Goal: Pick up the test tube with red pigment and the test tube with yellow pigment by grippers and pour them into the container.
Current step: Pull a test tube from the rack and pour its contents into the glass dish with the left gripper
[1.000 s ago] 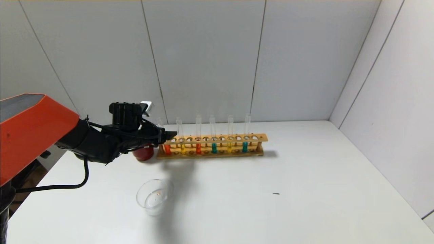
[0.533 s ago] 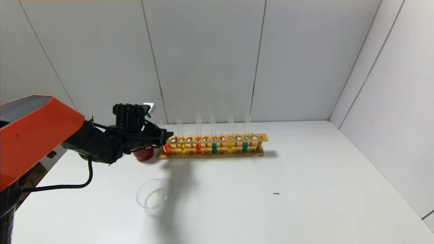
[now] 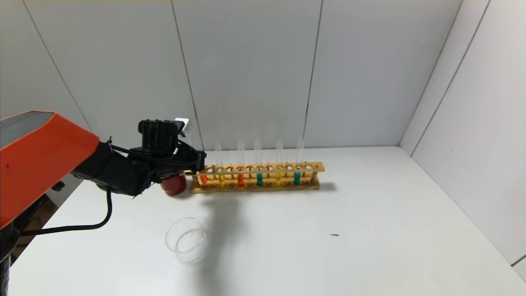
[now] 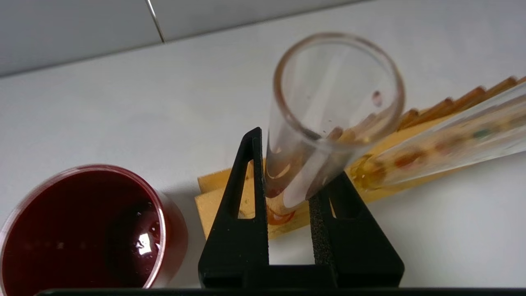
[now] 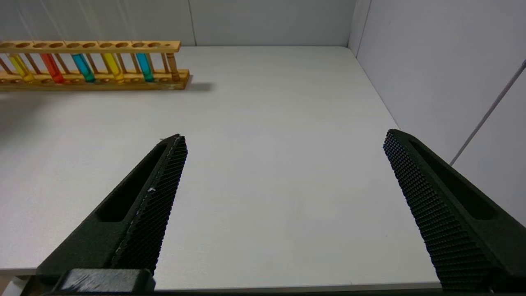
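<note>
My left gripper [image 3: 199, 161] is at the left end of the wooden rack [image 3: 312, 167], shut on the test tube with red pigment [image 3: 203, 179]. The tube's orange-red tip is still below the rack's top rail. In the left wrist view the fingers [image 4: 251, 172] pinch this tube [image 4: 328, 102] below its open mouth. A test tube with yellow pigment [image 3: 222, 179] stands in the rack next to it. The clear glass container [image 3: 169, 240] sits on the table in front of the rack's left end. My right gripper [image 5: 284, 135] is open and empty over bare table, out of the head view.
A dark red cup [image 3: 173, 186] stands just left of the rack, close under my left gripper; it also shows in the left wrist view [image 4: 78, 230]. The rack holds another red tube [image 3: 240, 179], another yellow one [image 3: 278, 178] and two teal ones [image 3: 259, 179]. Walls close the back and right.
My left gripper has closed on the red tube and risen slightly with it; the tube's tip sits a bit higher in the rack.
</note>
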Available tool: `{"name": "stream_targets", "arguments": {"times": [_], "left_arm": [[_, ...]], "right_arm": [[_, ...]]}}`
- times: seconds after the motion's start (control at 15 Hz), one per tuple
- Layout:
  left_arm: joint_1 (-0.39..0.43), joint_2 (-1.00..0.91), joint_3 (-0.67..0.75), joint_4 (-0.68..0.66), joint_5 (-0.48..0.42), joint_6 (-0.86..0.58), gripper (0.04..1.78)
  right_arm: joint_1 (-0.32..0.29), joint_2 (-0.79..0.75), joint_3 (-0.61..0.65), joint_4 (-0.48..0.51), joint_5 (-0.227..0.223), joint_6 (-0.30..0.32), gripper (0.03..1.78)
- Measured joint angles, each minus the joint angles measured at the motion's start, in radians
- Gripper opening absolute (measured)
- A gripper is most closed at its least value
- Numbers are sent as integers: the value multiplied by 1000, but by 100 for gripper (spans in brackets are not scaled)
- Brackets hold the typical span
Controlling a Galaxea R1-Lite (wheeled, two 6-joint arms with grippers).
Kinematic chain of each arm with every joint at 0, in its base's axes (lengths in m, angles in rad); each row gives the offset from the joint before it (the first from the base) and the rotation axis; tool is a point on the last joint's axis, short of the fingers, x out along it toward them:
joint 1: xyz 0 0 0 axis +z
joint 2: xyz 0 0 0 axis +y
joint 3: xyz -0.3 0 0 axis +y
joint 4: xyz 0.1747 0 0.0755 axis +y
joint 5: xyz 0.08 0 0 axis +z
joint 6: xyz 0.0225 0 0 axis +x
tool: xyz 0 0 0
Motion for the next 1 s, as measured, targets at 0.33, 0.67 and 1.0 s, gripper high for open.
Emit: {"name": "stream_targets", "arguments": {"times": [0.33, 0.67, 1.0], "left_arm": [[-8, -123, -25, 47, 5, 27, 33], [-7, -309, -78, 204, 3, 146, 33], [36, -444, 127, 184, -13, 336, 33]], "right_arm": [[0, 0, 0, 0, 0, 0, 175], [0, 0, 0, 0, 0, 0, 175], [0, 0, 0, 0, 0, 0, 175]]}}
